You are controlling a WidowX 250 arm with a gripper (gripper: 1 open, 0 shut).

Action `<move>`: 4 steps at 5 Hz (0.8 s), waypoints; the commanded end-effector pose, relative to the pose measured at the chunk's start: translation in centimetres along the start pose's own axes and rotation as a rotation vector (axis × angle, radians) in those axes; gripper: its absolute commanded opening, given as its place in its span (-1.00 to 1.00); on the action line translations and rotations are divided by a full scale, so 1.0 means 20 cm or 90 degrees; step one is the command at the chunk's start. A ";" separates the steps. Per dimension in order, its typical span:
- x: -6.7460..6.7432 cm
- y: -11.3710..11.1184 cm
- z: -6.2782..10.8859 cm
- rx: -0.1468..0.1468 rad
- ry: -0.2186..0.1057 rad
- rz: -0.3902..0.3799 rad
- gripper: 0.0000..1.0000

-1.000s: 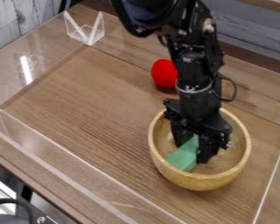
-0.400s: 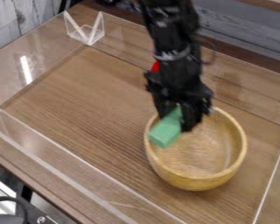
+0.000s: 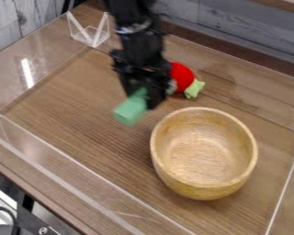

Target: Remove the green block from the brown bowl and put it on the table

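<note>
The green block (image 3: pixel 131 110) hangs in the air to the left of the brown bowl (image 3: pixel 206 152), tilted, with my gripper (image 3: pixel 142 93) shut on its upper end. The block is clear of the bowl's rim and above the dark wood table (image 3: pixel 76 119). Nothing lies inside the bowl; its light-tan inside shows only grain. My black arm comes down from the top of the frame.
A red ball-shaped toy with a green tip (image 3: pixel 183 81) lies just behind and to the right of the gripper. Clear acrylic walls (image 3: pixel 39 64) edge the table, and a small clear stand (image 3: pixel 88 30) sits at the back left.
My gripper has lifted the green block out of the bowl and carried it left and back, past the rim, over the table. The bowl stayed put.
</note>
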State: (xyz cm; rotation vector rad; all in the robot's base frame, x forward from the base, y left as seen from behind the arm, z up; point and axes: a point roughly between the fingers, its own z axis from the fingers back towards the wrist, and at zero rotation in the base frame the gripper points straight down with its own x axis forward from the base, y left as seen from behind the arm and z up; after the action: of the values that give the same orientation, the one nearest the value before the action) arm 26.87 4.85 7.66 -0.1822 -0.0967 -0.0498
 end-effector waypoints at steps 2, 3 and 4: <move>-0.01 0.30 0.01 0.028 -0.027 -0.016 -1.00; 0.00 0.32 -0.05 0.035 -0.019 -0.012 -1.00; 0.01 0.32 -0.10 0.039 -0.013 -0.010 -1.00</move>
State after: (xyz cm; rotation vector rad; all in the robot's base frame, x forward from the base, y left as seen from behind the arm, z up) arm 26.45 10.32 3.17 -0.1524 -0.0679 -0.0490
